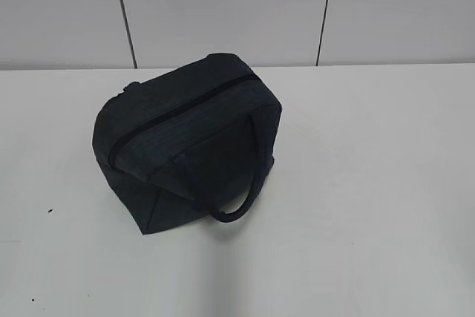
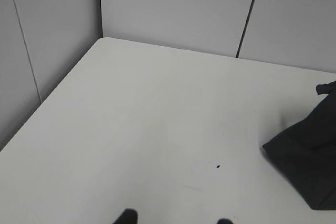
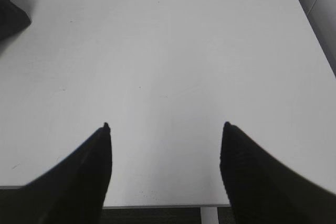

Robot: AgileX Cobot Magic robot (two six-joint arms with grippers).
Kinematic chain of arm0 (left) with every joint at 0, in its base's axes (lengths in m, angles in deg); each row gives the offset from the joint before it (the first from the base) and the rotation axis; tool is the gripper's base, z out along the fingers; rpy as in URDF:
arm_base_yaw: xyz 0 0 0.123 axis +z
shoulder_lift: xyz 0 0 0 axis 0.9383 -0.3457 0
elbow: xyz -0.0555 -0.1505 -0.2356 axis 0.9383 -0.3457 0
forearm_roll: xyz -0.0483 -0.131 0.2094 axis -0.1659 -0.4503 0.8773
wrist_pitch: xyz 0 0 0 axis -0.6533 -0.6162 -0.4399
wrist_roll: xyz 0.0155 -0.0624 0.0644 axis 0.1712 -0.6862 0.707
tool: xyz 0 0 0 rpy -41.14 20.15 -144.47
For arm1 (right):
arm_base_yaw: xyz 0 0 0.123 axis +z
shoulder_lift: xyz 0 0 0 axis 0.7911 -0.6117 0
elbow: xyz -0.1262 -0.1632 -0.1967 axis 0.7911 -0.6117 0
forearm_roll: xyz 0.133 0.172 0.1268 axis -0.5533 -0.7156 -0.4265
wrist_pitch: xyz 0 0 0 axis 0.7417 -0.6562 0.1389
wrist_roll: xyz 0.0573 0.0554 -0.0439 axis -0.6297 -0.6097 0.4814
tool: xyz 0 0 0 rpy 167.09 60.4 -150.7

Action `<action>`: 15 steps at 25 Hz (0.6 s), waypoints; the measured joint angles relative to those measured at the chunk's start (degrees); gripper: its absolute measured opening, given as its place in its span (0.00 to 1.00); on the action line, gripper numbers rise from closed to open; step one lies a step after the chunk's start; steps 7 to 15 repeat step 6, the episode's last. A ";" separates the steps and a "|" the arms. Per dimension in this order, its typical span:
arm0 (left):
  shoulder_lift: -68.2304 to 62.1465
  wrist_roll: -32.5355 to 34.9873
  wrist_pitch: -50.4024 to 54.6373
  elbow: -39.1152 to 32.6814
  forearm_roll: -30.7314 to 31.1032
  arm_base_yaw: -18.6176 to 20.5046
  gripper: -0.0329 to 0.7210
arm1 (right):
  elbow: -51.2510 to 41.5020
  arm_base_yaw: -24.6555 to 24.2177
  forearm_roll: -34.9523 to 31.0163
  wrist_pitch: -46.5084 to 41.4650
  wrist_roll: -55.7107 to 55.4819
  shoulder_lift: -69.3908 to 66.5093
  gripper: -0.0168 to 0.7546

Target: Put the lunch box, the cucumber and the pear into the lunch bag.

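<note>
The dark navy lunch bag (image 1: 189, 142) stands on the white table (image 1: 371, 183), left of centre, its top zipper (image 1: 182, 107) closed and one loop handle (image 1: 245, 183) hanging over its front. A corner of the bag shows at the right of the left wrist view (image 2: 310, 156) and at the top left of the right wrist view (image 3: 10, 17). The lunch box, the cucumber and the pear are out of view. My left gripper (image 2: 176, 219) is open and empty, only its fingertips showing. My right gripper (image 3: 165, 127) is open and empty above the table's front edge. Neither gripper shows in the exterior view.
White wall panels (image 1: 223, 5) stand behind the table. The table's left corner meets the wall in the left wrist view (image 2: 102, 39). A small dark speck (image 2: 218, 167) lies on the table near the bag. The table's front edge (image 3: 157, 205) shows under my right gripper.
</note>
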 joint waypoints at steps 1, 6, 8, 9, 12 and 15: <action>0.00 0.00 0.00 0.00 0.00 0.00 0.43 | 0.00 0.00 0.00 0.10 0.00 0.00 0.67; 0.00 0.00 0.00 0.00 0.00 0.00 0.43 | 0.00 0.00 0.00 0.04 0.00 0.00 0.67; 0.00 0.00 0.00 0.00 0.00 0.00 0.43 | 0.00 0.00 0.00 0.04 0.00 0.00 0.67; 0.00 0.00 0.00 0.00 0.00 0.00 0.43 | 0.00 0.00 0.00 0.04 0.00 0.00 0.67; 0.00 0.00 0.00 0.00 0.00 0.00 0.43 | 0.00 0.00 0.00 0.04 0.00 0.00 0.67; 0.00 0.00 0.00 0.00 0.00 0.00 0.43 | 0.00 0.00 0.00 0.04 0.00 0.00 0.67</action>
